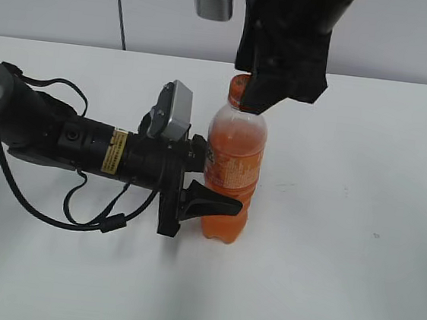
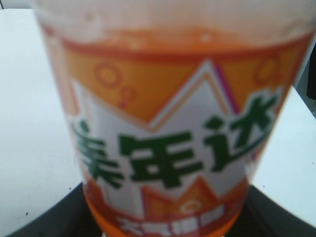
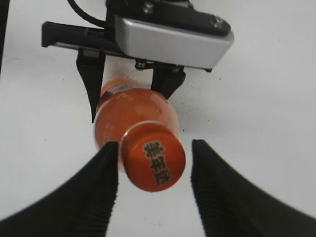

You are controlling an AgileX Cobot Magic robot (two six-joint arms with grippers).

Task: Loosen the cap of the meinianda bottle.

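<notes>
The meinianda bottle [image 1: 235,155] stands upright on the white table, full of orange drink, and its orange-and-white label fills the left wrist view [image 2: 173,138]. My left gripper [image 1: 221,195] comes in from the left and is shut on the bottle's lower body; its dark fingers show at the bottom corners of the left wrist view [image 2: 168,228]. My right gripper [image 3: 154,147] hangs over the bottle with its fingers open on either side of the orange cap [image 3: 153,157]. The left finger is at the cap's edge and the right finger stands apart. In the exterior view the right gripper [image 1: 278,90] hides most of the cap [image 1: 237,86].
The white table [image 1: 345,220] has nothing else standing on it. The left arm and its looping black cables [image 1: 78,214] lie low across the table's left side. The left wrist camera housing [image 3: 168,42] sits close beside the bottle.
</notes>
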